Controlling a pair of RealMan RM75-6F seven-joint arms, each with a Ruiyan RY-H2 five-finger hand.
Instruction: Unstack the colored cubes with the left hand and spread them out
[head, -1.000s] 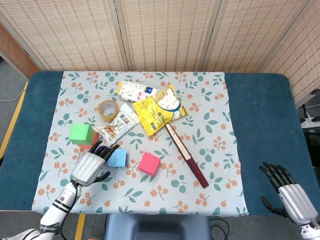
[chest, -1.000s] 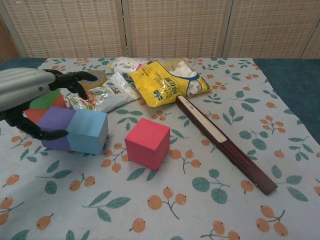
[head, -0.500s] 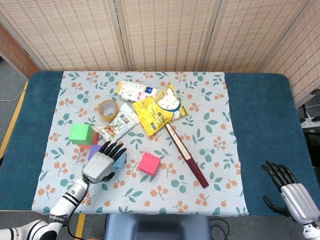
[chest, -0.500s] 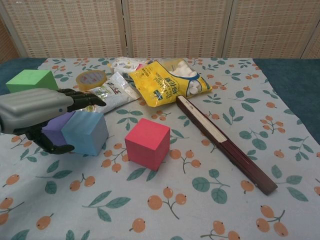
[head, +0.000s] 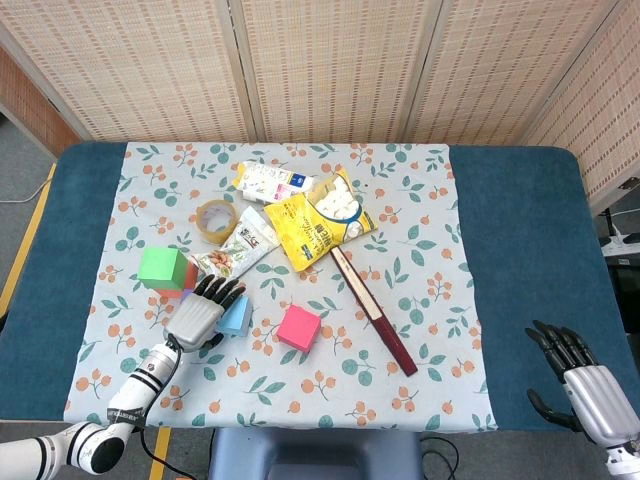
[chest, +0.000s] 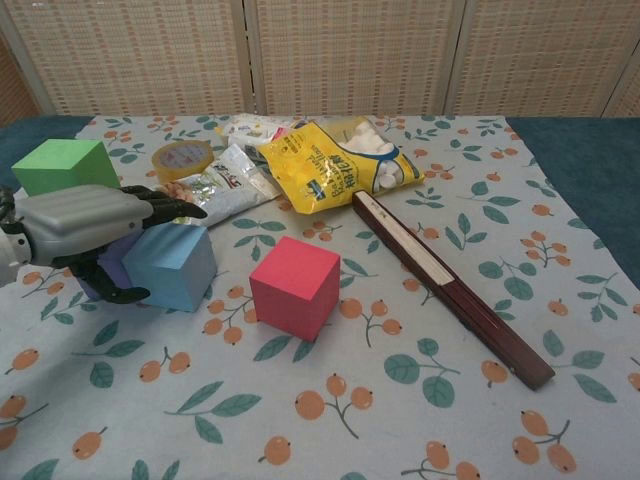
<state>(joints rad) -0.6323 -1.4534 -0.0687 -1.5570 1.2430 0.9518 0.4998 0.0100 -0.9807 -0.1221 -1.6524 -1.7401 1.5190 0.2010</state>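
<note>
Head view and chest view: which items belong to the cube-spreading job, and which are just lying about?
Job: green cube, purple cube, blue cube, pink cube, left robot hand.

Lying about: yellow snack bag, nut packet, tape roll, white pack, closed fan, right robot hand.

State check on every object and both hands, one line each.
left hand: fingers spread over the blue cube, grasp unclear
blue cube: on the cloth
purple cube: beside blue, mostly hidden
green cube: raised, apparently on another cube
pink cube: alone on cloth
folding fan: closed, flat
right hand: open, idle
</note>
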